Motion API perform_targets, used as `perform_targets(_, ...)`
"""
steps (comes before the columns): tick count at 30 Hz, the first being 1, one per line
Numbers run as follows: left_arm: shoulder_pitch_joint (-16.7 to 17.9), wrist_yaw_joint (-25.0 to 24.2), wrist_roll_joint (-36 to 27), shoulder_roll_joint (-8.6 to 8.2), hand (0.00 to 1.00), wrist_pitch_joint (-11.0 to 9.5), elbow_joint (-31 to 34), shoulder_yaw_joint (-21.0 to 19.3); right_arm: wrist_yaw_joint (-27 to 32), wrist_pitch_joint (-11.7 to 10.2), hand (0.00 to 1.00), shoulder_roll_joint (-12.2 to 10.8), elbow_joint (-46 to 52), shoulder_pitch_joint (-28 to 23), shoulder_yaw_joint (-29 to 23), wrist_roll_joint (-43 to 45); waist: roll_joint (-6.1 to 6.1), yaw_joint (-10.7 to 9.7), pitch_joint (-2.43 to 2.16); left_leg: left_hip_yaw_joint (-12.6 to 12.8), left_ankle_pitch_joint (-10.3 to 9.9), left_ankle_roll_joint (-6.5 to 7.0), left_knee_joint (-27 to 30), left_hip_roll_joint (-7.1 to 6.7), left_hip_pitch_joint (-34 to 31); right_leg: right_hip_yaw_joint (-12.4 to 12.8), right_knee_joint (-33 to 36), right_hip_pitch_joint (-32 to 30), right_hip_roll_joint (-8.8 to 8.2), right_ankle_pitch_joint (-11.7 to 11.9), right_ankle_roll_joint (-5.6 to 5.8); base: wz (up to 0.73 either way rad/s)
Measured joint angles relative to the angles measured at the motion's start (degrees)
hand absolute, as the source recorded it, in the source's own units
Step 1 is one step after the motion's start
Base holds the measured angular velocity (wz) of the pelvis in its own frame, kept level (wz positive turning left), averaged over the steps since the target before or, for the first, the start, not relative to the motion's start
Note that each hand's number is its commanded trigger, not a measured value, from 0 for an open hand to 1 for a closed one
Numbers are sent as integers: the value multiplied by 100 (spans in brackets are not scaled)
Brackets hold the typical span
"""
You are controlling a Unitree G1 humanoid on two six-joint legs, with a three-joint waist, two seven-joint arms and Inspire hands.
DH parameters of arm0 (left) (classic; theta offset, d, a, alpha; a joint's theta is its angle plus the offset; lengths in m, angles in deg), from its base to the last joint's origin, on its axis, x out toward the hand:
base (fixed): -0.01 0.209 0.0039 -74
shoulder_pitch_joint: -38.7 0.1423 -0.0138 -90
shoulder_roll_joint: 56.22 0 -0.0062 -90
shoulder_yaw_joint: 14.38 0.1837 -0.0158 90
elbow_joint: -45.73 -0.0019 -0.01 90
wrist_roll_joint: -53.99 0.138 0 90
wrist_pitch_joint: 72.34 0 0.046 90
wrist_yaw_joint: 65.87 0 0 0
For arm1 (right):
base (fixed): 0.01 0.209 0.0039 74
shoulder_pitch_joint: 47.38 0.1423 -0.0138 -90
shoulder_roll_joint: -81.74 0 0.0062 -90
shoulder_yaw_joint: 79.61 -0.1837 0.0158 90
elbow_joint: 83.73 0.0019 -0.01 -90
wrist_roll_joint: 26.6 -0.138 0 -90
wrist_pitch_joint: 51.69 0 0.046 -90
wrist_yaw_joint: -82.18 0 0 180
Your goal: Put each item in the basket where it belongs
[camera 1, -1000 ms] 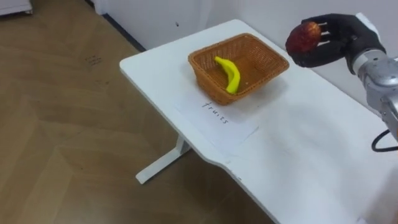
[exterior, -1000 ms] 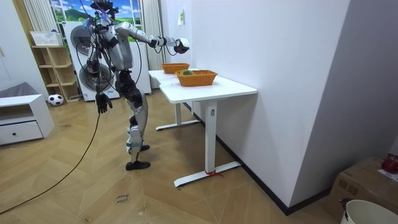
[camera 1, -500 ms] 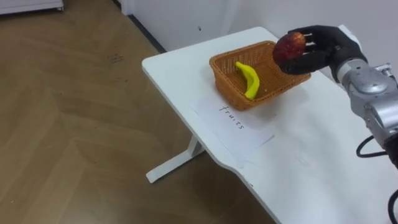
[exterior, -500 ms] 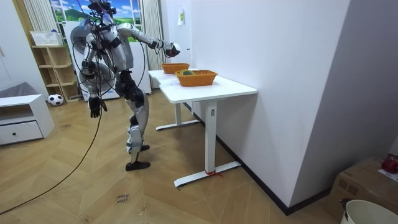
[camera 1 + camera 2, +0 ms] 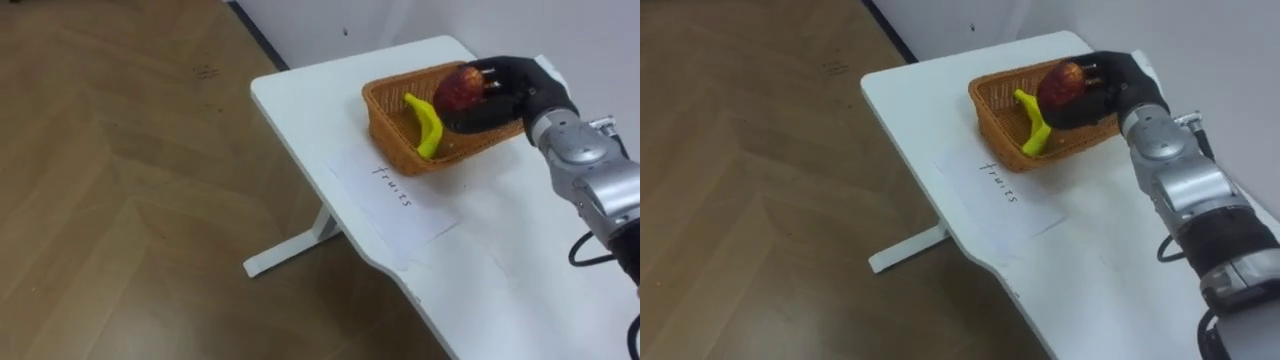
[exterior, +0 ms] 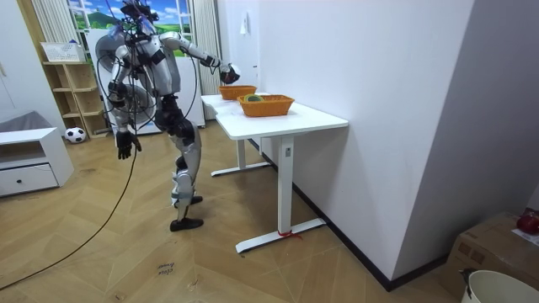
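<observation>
Holding: r. hand point(image 5: 510, 88), black, fingers curled round a round red apple point(image 5: 460, 88). The apple is over the far-right part of the basket, just right of the banana's far end; can't tell if it touches the weave.
Fruit basket: brown woven wicker basket point(image 5: 392, 115), rectangular, at the far-left end of the white table point(image 5: 520, 270). Inside lies a curved yellow banana point(image 5: 428, 128).
Label: white paper sheet w/ handwriting point(image 5: 400, 195), flat on the table, just beside the basket's near side.
Eye views: r. forearm comes in from the right over the tabletop; wood floor point(image 5: 130, 200) lies to the left, past the table edge.
Room view adds: robot stands upright at the table's far end, r. arm stretched out to the fruit basket. The l. hand point(image 6: 124, 145) hangs low by its side, well apart from the table, fingers loose, holding nothing.
2nd basket: second brown wicker basket point(image 6: 266, 106), nearer the room camera on the same table; dark greenish contents, too small to tell.
Background: pale shelf unit point(image 6: 72, 84) and a black-and-white ball point(image 6: 75, 134) on the floor.
</observation>
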Motion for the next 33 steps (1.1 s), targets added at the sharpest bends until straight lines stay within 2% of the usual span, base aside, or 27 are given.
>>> perform_targets(7,-1,190,-9,20,0,-73,8,57,-3,-119,0,0,-243,11,2,-71,-16,60,3,-35,32,-17,34,-4,-185,6,12,-169,15,8,-13,2)
perform_targets(14,-31,334,-209,3,0,-93,-5,163,-23,-125,0,0,-375,33,0,-59,33,115,40,-33,22,-29,146,50,-409,35,113,-390,58,12,-24,-2)
perform_targets(16,-41,345,-209,3,0,-92,-11,161,-26,-126,0,0,-373,33,-1,-59,65,133,63,-22,22,-29,150,51,-410,49,112,-393,56,16,-29,-5)
perform_targets(18,-82,344,-189,1,0,-94,-85,158,-68,-125,0,0,-342,43,-14,-64,34,136,38,16,21,-28,147,68,-440,93,111,-452,55,8,-44,-10)
perform_targets(21,-167,343,-146,-1,0,-61,-200,153,-82,-125,0,0,-342,48,-41,-55,44,114,36,25,27,-36,143,65,-437,119,99,-455,56,7,-48,-4)
perform_targets(24,-251,336,-148,-11,0,-43,-211,154,-82,-125,0,0,-332,72,-62,-37,54,115,35,113,44,-4,86,99,-362,265,94,-447,47,13,-58,-16)
perform_targets(27,-296,333,-147,-16,0,-44,-215,152,-80,-118,0,1,-132,78,-141,-32,70,-39,29,146,44,-3,48,114,-300,291,96,-416,39,17,-64,-9)
perform_targets(30,-302,335,-151,-97,0,-43,-220,121,-72,-103,0,51,306,109,-454,-62,89,-341,12,217,50,2,-12,128,-225,439,94,-401,29,23,-71,-10)
perform_targets(33,-323,347,-146,-201,0,-44,-216,78,-67,-111,0,213,367,141,-573,-83,98,-381,-7,430,52,34,-132,184,-55,538,90,-347,-25,24,-72,-31)
